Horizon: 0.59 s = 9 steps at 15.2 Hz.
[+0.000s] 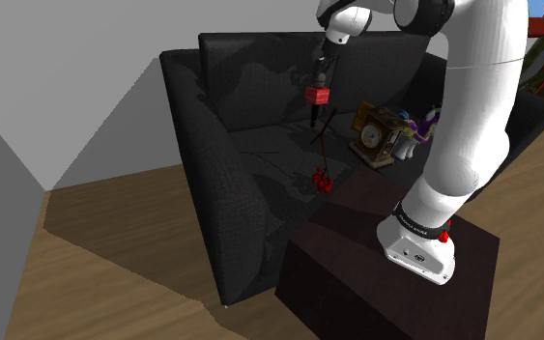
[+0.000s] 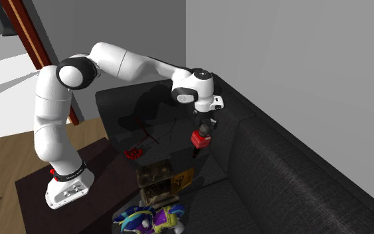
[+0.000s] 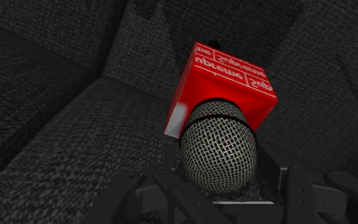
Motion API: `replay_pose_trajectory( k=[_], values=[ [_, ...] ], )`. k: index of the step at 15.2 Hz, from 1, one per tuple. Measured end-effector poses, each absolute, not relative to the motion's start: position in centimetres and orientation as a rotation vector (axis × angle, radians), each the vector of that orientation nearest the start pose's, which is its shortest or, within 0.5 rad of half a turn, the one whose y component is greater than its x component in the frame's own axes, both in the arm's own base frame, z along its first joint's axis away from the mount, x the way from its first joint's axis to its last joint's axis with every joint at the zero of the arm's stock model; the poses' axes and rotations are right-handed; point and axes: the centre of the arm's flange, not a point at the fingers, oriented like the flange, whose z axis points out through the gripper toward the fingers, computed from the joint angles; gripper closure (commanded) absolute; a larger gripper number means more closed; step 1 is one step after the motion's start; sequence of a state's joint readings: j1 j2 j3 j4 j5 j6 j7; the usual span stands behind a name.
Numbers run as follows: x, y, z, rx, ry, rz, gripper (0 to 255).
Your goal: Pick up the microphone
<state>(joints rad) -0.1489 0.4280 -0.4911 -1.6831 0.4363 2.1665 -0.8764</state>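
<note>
microphone [image 1: 317, 96], with a silver mesh head and a red cube collar bearing white lettering, hangs handle-down in the air above the seat of the dark sofa [image 1: 223, 174], near its back cushions. the gripper [image 1: 324, 71] points down from above, its jaws closed onto the mesh head and clasping it on both sides. lower on the seat lies a small red cluster [image 1: 321, 179]. nearer the white arm [image 1: 472, 116] stand a brown clock [image 1: 376, 130] and a colourful toy pony [image 1: 420, 124].
</note>
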Motion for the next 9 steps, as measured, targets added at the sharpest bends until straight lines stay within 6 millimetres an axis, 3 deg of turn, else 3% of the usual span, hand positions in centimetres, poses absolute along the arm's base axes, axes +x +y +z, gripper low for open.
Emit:
replay_pose_trajectory(
  k=[9],
  values=[
    [56.9,-35.8,43.2,-3.074,-0.091,-0.322,255]
  ],
)
